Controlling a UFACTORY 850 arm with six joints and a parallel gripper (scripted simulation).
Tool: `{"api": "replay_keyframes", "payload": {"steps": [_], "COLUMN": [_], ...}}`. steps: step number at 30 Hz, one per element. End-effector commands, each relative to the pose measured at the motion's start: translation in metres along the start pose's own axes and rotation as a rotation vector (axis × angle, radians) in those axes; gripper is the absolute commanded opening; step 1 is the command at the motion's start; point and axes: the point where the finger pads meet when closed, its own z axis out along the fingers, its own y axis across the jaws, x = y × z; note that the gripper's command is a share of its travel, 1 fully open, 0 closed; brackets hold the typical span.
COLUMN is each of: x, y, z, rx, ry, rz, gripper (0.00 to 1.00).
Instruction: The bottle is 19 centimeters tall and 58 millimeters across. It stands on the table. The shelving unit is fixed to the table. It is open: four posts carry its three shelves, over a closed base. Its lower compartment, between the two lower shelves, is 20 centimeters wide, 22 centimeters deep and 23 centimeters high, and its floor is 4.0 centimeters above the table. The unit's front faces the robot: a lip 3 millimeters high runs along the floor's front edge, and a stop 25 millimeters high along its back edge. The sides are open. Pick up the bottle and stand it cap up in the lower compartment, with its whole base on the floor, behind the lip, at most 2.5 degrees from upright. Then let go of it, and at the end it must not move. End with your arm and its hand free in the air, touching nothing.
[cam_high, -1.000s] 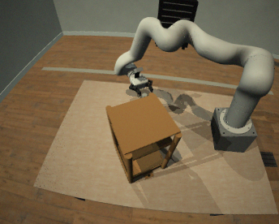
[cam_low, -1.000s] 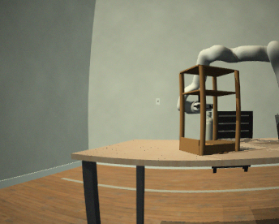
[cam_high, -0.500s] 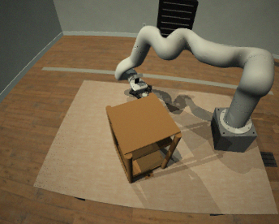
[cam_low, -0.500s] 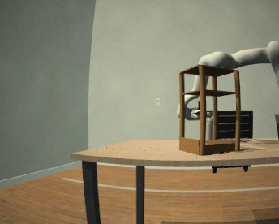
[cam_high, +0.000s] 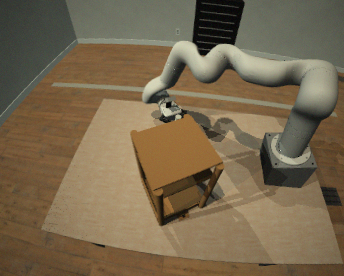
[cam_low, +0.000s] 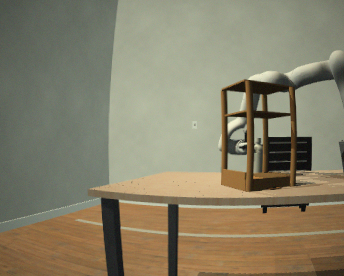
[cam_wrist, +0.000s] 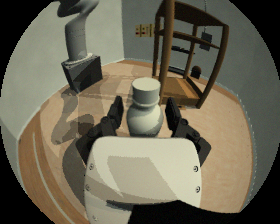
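The pale grey bottle (cam_wrist: 144, 108) stands upright on the table, cap up, between my two dark fingers in the wrist view. My gripper (cam_wrist: 144, 102) is open, one finger on each side of the bottle's body, not closed on it. In the top view the gripper (cam_high: 170, 111) sits low behind the far side of the wooden shelving unit (cam_high: 175, 165), and the bottle's cap shows at its fingers. In the exterior view the gripper (cam_low: 246, 147) shows through the shelving unit (cam_low: 258, 135), with the bottle (cam_low: 258, 156) partly behind a post. The unit also shows in the wrist view (cam_wrist: 188, 50), beyond the bottle.
The arm's grey base block (cam_high: 288, 165) stands on the table to the right of the shelving unit. A dark slatted panel (cam_high: 218, 22) stands at the back wall. The table's rounded edge (cam_low: 150, 192) runs in front of the unit.
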Motion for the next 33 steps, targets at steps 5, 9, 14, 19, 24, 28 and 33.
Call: {"api": "replay_keyframes", "payload": {"steps": [5,9,14,19,24,28,33], "x": [-0.013,-0.020,-0.028,-0.033,-0.036,-0.039,-0.042], "y": [0.001,0.001,0.001,0.001,0.001,0.001,0.001], "z": [-0.001,-0.001,-0.001,-0.001,-0.001,-0.001,-0.001], "rx": [0.001,0.001,0.001,0.001,0.001,0.001,0.001], "ry": [-0.001,-0.001,-0.001,-0.001,-0.001,-0.001,-0.001], "rz": [-0.001,-0.001,-0.001,-0.001,-0.001,-0.001,-0.001], "gripper": [0.82,0.82,0.82,0.82,0.82,0.82,0.82]}}
